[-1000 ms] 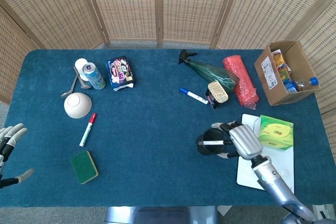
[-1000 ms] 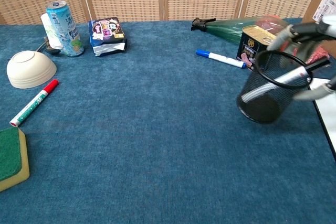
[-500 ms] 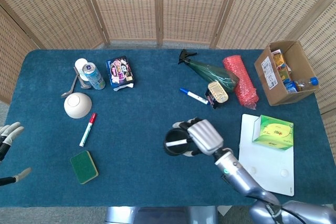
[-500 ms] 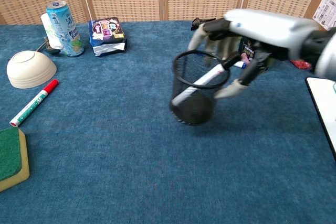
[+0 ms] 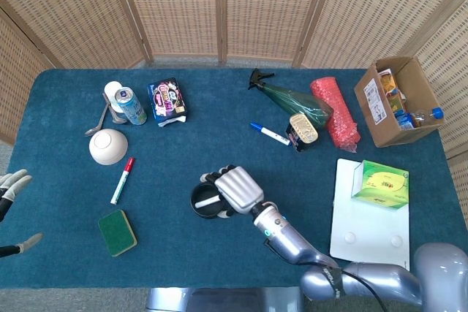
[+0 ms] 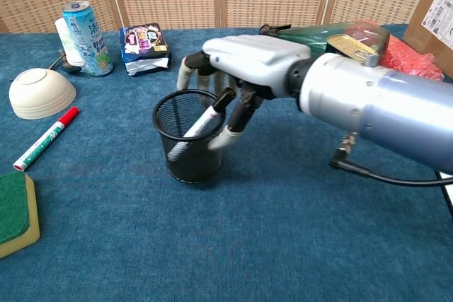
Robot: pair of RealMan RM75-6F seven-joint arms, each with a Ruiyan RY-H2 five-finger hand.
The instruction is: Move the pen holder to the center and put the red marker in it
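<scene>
The black mesh pen holder [image 5: 205,200] [image 6: 188,148] is held just above the blue table near its middle, a white pen leaning inside it. My right hand [image 5: 235,188] [image 6: 244,68] grips it from the right side, fingers wrapped over the rim. The red marker [image 5: 122,180] [image 6: 46,138] lies flat on the cloth to the left, below the white bowl [image 5: 108,146] [image 6: 41,93]. My left hand [image 5: 12,184] shows at the far left edge of the head view, off the table, fingers apart and holding nothing.
A green sponge [image 5: 118,232] lies front left. A can [image 5: 131,106], spoon and snack pack [image 5: 167,100] sit at the back left. A blue marker [image 5: 269,134], tin, spray bottle [image 5: 292,98], red roll, cardboard box [image 5: 395,100] and white board with a green box [image 5: 382,183] fill the right.
My right hand has carried the pen holder leftward from the right side of the table to near the middle. The red marker and left hand have stayed put.
</scene>
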